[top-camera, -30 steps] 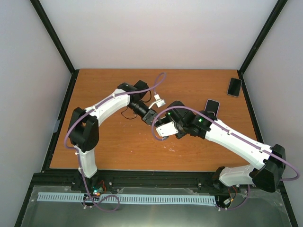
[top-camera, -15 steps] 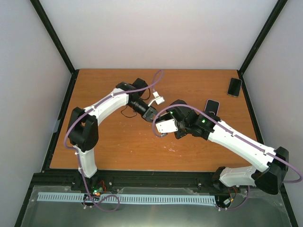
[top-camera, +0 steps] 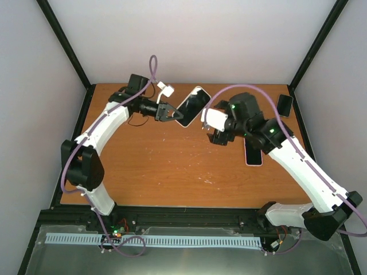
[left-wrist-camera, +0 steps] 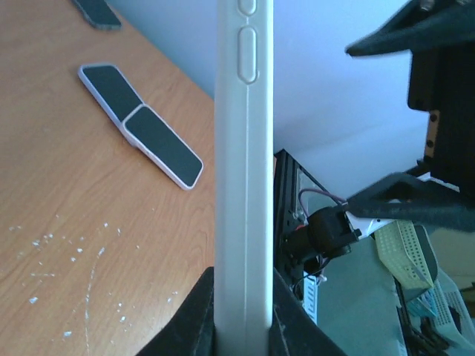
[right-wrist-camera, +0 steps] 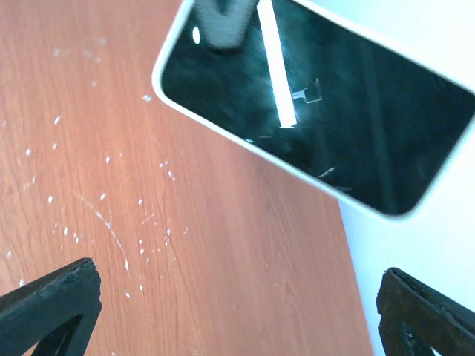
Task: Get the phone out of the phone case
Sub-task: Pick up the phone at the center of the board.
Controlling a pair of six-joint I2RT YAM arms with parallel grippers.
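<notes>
A phone with a dark screen in a white case (top-camera: 192,106) is held up above the back of the table, tilted. My left gripper (top-camera: 174,114) is shut on its lower end. In the left wrist view the case's white side edge with its buttons (left-wrist-camera: 243,170) stands between my fingers (left-wrist-camera: 191,319). My right gripper (top-camera: 209,129) is open and empty, just right of the phone and apart from it. In the right wrist view the phone's screen (right-wrist-camera: 319,96) faces the camera beyond my spread fingertips (right-wrist-camera: 52,304).
Two white-edged phones (top-camera: 254,150) lie end to end on the wooden table (top-camera: 143,172) under my right arm; they also show in the left wrist view (left-wrist-camera: 141,122). A dark phone (top-camera: 284,105) lies at the back right corner. Black frame posts border the table.
My left arm has swung back and up with the cased phone, which now shows in the open. My right gripper has risen and moved back, staying close beside the phone.
</notes>
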